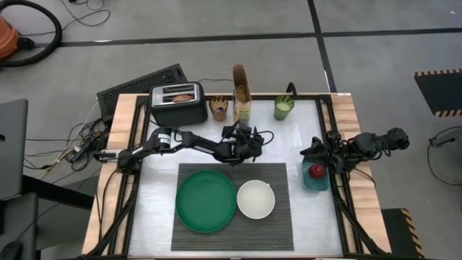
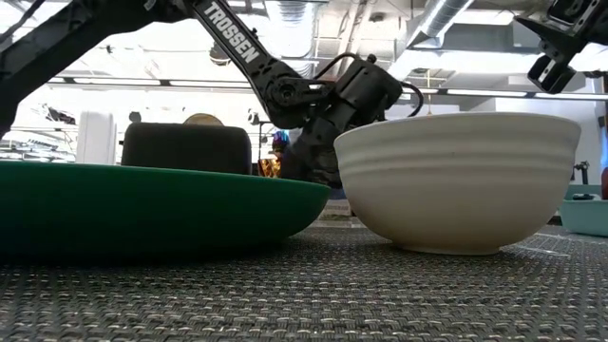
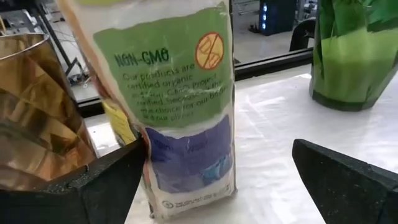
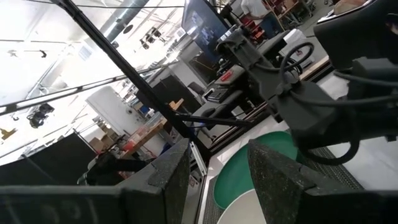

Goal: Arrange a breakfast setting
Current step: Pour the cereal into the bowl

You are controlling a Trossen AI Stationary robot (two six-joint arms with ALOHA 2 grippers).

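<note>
A dark ribbed placemat (image 1: 231,206) lies at the table's near middle. On it rest a round green plate (image 1: 206,201) and a smaller white bowl (image 1: 255,198), side by side. A tall cereal bag (image 1: 242,92) with a green and blue label (image 3: 174,106) stands upright at the far edge. My left gripper (image 1: 247,131) is open and points at the bag's lower part, just short of it (image 3: 217,155). My right gripper (image 4: 214,180) waits open and holds nothing, raised at the table's right side (image 1: 321,148).
At the far edge stand a black toaster (image 1: 177,103), an amber glass (image 1: 219,110) left of the bag and a green cup (image 1: 284,107) right of it. A teal dish with a red apple (image 1: 315,175) sits at the right, below my right arm.
</note>
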